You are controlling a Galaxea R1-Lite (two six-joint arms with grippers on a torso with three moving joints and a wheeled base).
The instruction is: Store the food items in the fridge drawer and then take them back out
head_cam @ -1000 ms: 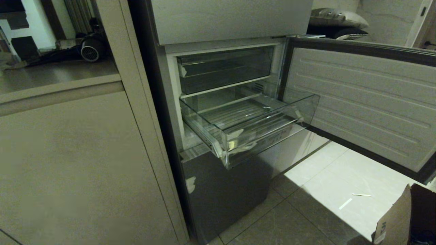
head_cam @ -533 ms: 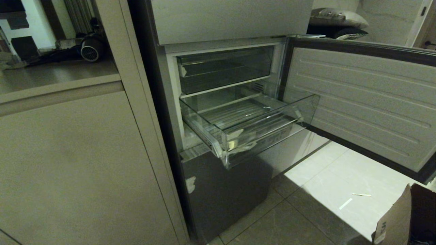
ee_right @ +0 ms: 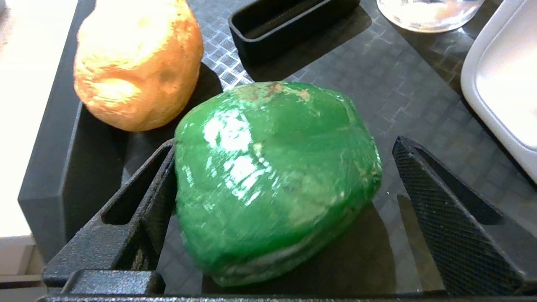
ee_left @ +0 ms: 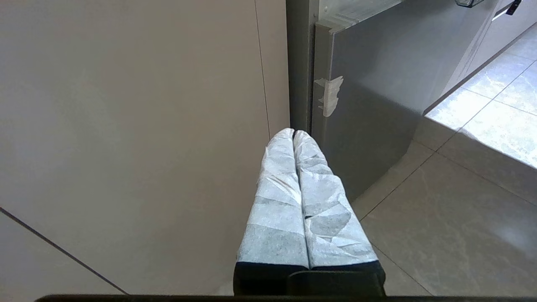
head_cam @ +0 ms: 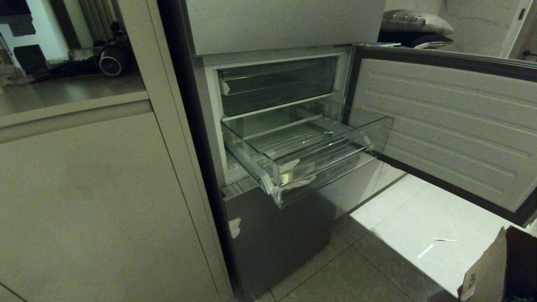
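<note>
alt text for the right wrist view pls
The right gripper has its jaws open around a glossy green pepper on a dark tray. A brownish-orange potato lies beside it.

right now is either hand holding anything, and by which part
Nothing is held. The right hand is open around the green food item, one finger against its side, the other clear. The left hand is shut on nothing, low beside the fridge.

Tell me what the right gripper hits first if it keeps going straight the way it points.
Most likely the glossy dark green rounded food piece: it sits between the open fingers of the right gripper, with one finger apparently at its side already.
</note>
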